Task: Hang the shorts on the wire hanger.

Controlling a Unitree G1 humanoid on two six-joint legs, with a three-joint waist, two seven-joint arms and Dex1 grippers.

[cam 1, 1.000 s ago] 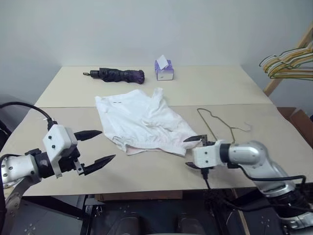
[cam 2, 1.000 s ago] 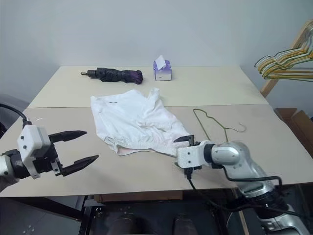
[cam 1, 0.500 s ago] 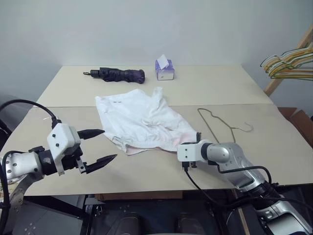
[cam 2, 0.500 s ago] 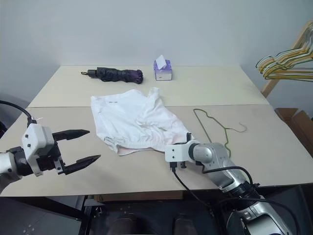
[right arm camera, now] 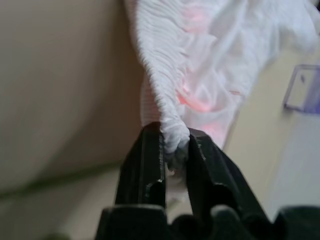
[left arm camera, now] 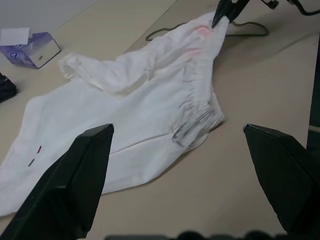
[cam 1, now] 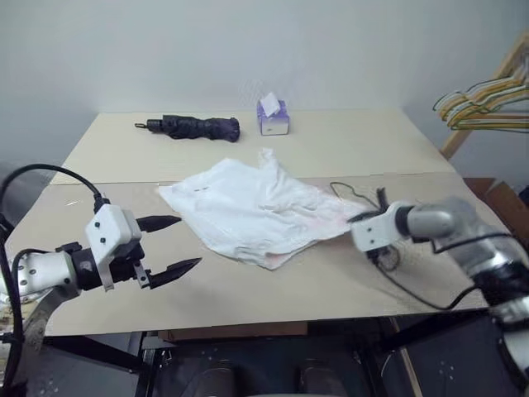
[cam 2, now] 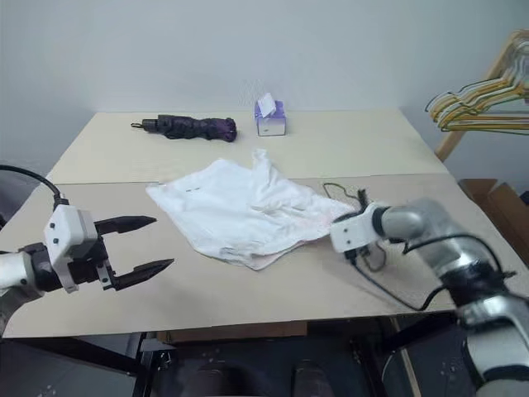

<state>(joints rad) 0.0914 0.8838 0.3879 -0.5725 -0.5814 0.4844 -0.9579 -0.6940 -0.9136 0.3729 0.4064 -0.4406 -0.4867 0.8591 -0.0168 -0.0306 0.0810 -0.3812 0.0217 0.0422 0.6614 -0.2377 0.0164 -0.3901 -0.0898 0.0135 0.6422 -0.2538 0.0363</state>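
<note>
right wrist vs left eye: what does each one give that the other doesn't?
Right wrist: the right gripper pinching the gathered waistband of the shorts. Left eye: the open left gripper, the umbrella and tissue box at the table's far side, the wire hanger beside the right gripper. Both: shorts, tissue box, tabletop.

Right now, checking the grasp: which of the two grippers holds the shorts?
The right gripper: its fingers pinch the shorts' gathered waistband. The left gripper hangs open, apart from the cloth.
</note>
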